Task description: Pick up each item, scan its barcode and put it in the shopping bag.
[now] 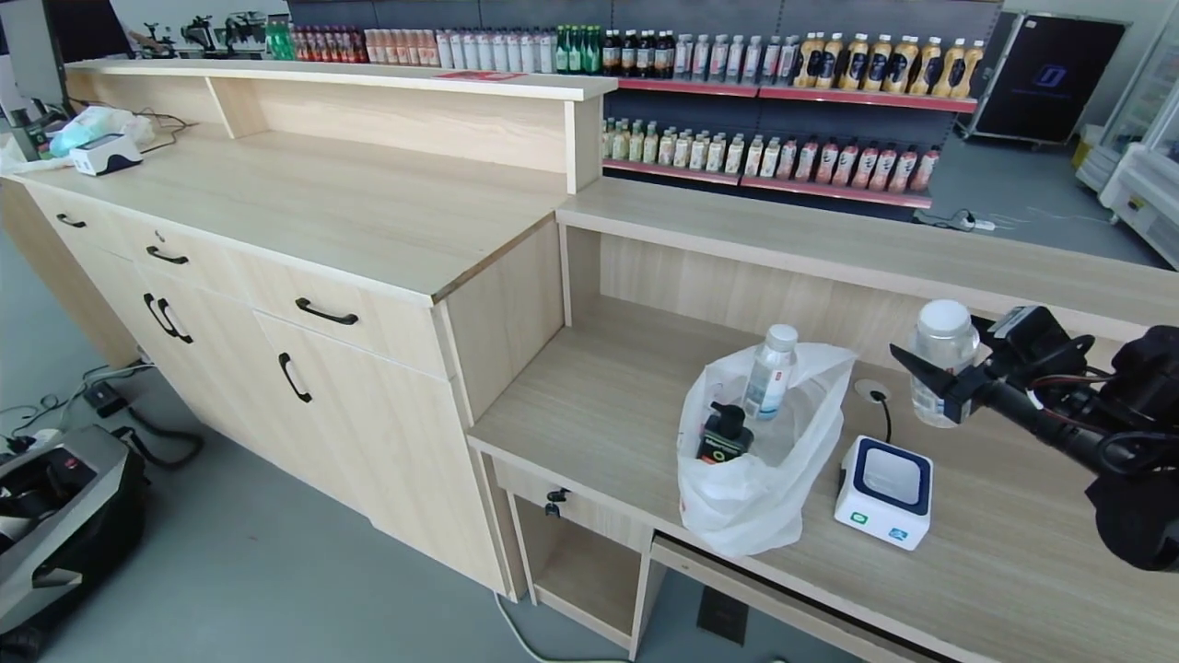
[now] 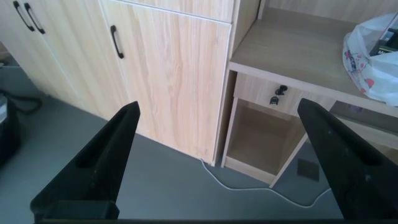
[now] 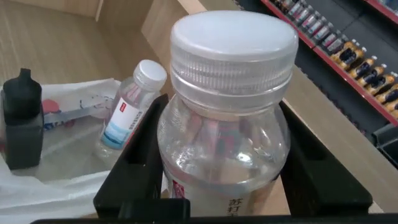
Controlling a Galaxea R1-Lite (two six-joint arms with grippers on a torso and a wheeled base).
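Hanging high over the grey floor [image 2: 161, 180], the left gripper [image 2: 217, 106] is spreading its fingers wide with nothing between them, facing the cabinet doors [image 2: 168, 68] and the open cubby [image 2: 258, 140] under the desk. Up on the lower desk [image 1: 995, 571], the white barcode scanner [image 1: 884, 493] is sitting a little back from the front edge, its window facing up, with bare wood stretching away on its right. Just beside it on the left, the white shopping bag [image 1: 751, 488] is standing open, its belly reaching almost to the front edge; a black bottle [image 1: 724, 433] and a water bottle [image 1: 770, 373] are standing upright inside. Behind the scanner and above the desk, the right gripper [image 1: 932, 389] is clamping a clear white-lidded jar [image 1: 941, 354] upright, fingers pressing either side of its body below the lid, and the jar is hanging clear of bag and scanner. A cable hole [image 1: 871, 390] is lying between bag and jar, near the desk's back wall. Farther off, drink shelves [image 1: 783, 157] are lining the aisle.
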